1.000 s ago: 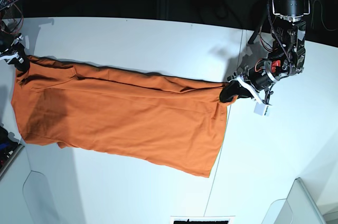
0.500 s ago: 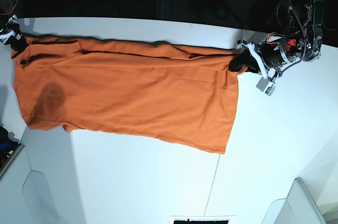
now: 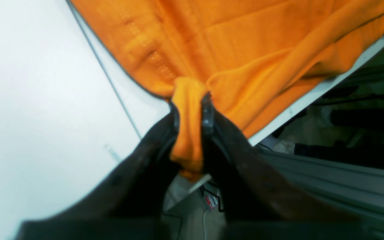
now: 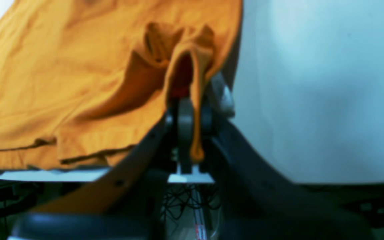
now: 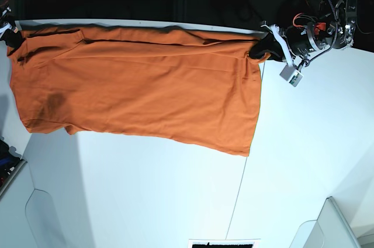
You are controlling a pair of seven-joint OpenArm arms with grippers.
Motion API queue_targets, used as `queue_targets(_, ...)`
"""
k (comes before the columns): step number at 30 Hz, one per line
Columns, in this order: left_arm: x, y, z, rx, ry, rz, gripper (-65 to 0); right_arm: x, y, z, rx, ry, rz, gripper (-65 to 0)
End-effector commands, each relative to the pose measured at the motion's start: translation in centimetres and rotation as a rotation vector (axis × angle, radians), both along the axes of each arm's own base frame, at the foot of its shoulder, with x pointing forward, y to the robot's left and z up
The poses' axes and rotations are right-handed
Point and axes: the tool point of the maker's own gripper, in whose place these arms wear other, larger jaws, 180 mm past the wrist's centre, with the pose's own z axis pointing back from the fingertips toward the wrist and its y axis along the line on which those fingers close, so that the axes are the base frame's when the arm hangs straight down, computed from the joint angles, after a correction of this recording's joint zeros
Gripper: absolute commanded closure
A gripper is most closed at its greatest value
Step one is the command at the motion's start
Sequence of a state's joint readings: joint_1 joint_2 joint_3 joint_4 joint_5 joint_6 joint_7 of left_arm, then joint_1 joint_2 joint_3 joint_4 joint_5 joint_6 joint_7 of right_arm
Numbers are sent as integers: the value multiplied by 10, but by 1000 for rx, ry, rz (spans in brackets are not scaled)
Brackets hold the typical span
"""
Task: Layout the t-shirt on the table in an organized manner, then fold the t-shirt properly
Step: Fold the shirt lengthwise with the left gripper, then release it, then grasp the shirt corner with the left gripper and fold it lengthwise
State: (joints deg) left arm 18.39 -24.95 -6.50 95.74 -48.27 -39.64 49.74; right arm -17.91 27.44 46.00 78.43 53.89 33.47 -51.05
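At the far left of your base view, the right gripper (image 5: 7, 33) sits at the table's back corner, mostly cut off by the frame edge. Its wrist view shows you the dark jaws closed narrow on a bunched fold of the bright orange soft cloth t-shirt (image 5: 140, 90), with a thin strip of cloth hanging down between the fingers (image 4: 206, 115) (this picture is blurred, so the finer detail is lost).

Moving right, you see the shirt stretched across the back half of the large flat matte white table (image 5: 146, 195), its upper edge running along the table's far rim and its lower edge slanting down toward the right. A darker patch shows on the cloth near the left end. The shirt's right hem lies just beside the thin dark seam line (image 5: 242, 178) crossing the tabletop.

At the right, the left gripper (image 5: 266, 46) holds the shirt's upper right corner at the table's far edge. In your left wrist view its dark fingers (image 3: 208, 113) pinch a folded wad of orange cloth (image 3: 187, 123), jaws nearly closed around it.
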Motion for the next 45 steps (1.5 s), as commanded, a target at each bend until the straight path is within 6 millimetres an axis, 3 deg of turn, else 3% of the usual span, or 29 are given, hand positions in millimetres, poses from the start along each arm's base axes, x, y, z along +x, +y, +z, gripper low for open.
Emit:
queue_targets(1,7,3,10,-4,-36,-3,-133,10,-9,16,-35,-50,6,-65)
queue_targets(3,7,3,10,-4,-36,-3,-241,11,-10,16,-38,-51,6,-197)
queue_targets(5,8,3,12,-19,-36,6,-284,12,-11,18,-45,-57,4,-253)
queue_targets(8,15,10,25,-54,-64,46,-284,14,-22,28,-83,-92,-20,-255)
queue_targets(13,36,37,59,-58,-173,123,-284,30,-44,67,-157,-205,-62,-255)
queue_targets(19,53,46,81,-63,-236,119,-310,84,-61,107,-250,-353,-89,-255)
queue_targets(22,63,41,87,-71,-272,112,-366,117,-63,117,-262,-400,-106,-255)
queue_targets(24,70,37,87,-54,-284,92,-368,142,-61,119,-265,-418,-110,-255)
queue_targets(30,89,22,73,-31,-274,41,-368,205,-75,95,-281,-322,-236,-255)
queue_targets(33,104,25,63,-23,-264,54,-428,226,-72,78,-234,-282,-250,-255)
queue_targets(35,118,32,59,-36,-256,85,-469,233,-67,62,-198,-243,-244,-255)
queue_targets(37,136,40,57,-57,-260,129,-469,238,-49,48,-141,-227,-180,-255)
queue_targets(40,166,54,58,-75,-281,197,-469,240,-18,39,-43,-259,-70,-255)
queue_targets(45,213,70,49,-85,-283,309,-469,239,1,25,-28,-227,-23,-255)
